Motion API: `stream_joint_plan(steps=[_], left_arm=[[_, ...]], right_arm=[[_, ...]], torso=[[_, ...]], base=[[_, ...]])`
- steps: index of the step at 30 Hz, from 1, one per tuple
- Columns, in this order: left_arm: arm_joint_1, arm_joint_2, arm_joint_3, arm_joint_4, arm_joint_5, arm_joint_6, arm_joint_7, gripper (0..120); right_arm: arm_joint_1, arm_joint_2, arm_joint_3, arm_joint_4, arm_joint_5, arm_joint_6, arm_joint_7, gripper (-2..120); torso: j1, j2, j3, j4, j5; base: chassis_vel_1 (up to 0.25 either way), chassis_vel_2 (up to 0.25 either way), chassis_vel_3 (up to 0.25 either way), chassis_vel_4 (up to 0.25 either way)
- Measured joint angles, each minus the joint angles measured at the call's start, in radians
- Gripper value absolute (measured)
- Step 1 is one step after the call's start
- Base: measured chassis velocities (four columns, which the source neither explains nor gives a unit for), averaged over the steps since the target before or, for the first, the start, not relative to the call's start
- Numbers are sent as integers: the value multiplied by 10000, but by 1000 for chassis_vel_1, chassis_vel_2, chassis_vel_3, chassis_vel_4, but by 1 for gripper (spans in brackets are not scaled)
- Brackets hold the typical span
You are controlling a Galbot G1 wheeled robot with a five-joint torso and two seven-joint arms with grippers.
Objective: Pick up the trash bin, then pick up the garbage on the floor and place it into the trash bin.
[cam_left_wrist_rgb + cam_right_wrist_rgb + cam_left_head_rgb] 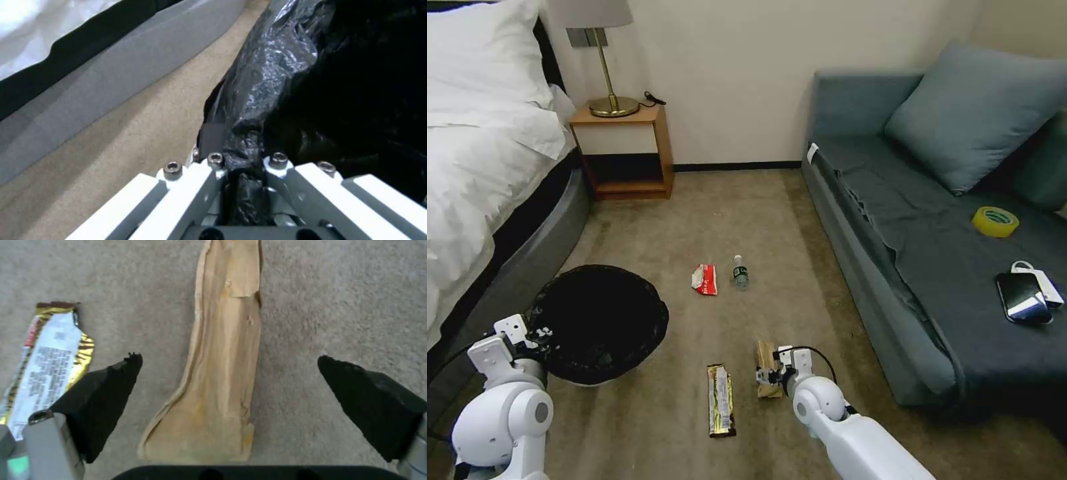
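Note:
The trash bin (602, 320), its black bag folded over the rim, is held up off the carpet at the left. My left gripper (539, 332) is shut on its near rim; the left wrist view shows the jaws clamped on the crinkly bag (242, 166). Garbage lies on the floor: a red-white wrapper (705, 279), a tiny bottle (740, 272), a gold wrapper (720, 400) and a tan paper piece (766, 357). My right gripper (769, 375) hangs open just above the tan paper (222, 390), one finger (111, 390) on either side, with the gold wrapper (49, 363) beside it.
A bed (480, 167) runs along the left, close to the bin. A nightstand (624, 150) with a lamp stands at the back wall. The grey sofa (934, 253) on the right carries a yellow tape roll (995, 221) and a black phone (1022, 297).

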Motion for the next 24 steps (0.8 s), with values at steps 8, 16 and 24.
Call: stream_joint_plan(steps=[8, 16, 24], left_arm=[[5, 0, -6, 44, 48, 0, -3, 3], [-9, 6, -11, 99, 95, 0, -2, 3], [14, 7, -17, 141, 173, 0, 18, 3]], right_arm=[[133, 198, -34, -673, -486, 412, -286, 90], [102, 213, -47, -869, -635, 642, -438, 61], [-10, 230, -62, -854, -691, 779, -589, 30]], torso=[[0, 0, 0, 0, 0], [0, 1, 0, 0, 0], [0, 0, 0, 0, 0]], base=[[0, 0, 0, 0], [0, 0, 0, 0], [0, 0, 0, 0]])
